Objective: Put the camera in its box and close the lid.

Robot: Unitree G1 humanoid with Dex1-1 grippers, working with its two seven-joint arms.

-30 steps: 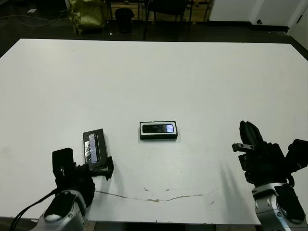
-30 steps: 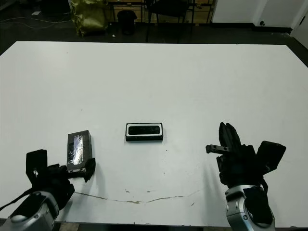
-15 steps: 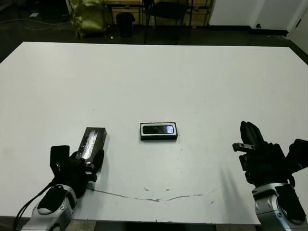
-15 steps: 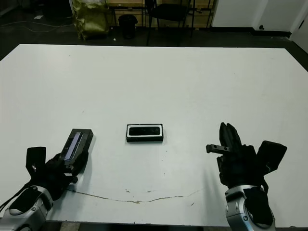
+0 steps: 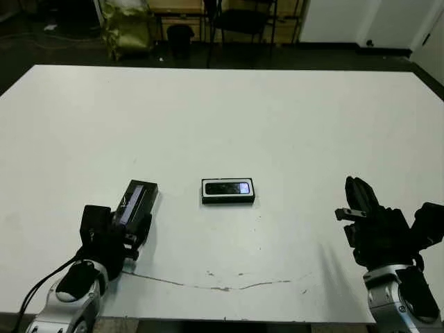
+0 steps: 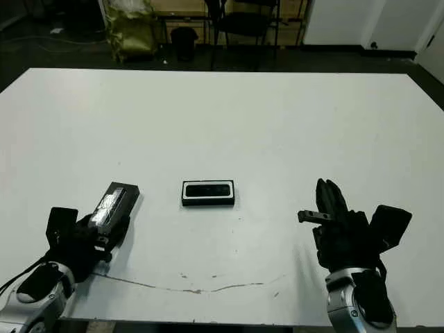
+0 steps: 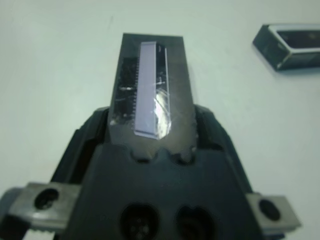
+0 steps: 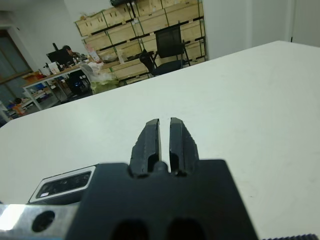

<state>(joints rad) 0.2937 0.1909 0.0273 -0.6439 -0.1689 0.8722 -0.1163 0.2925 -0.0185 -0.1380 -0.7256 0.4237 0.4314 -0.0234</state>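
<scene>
The box (image 5: 228, 190) lies at the table's middle, a shallow black tray with a white lining. The camera (image 5: 229, 186) rests inside it, a bluish-white patch on its glossy face. My left gripper (image 5: 132, 223) is at the front left, shut on the lid (image 5: 135, 202). It holds this flat black panel with a shiny grey window strip on the table, left of the box. In the left wrist view the lid (image 7: 150, 85) sticks out between the fingers (image 7: 207, 125), with the box (image 7: 290, 42) beyond. My right gripper (image 5: 359, 196) hovers at the front right, shut and holding nothing.
A thin crack-like line (image 5: 222, 286) runs across the table near its front edge. Beyond the far edge stand a chair (image 5: 239, 21) and a yellow-green bag (image 5: 125, 28). The right wrist view shows a person at a desk (image 8: 65, 52) far off.
My left gripper has closed on the lid, which lay flat on the table, and turned it. The right arm, box and camera have stayed put.
</scene>
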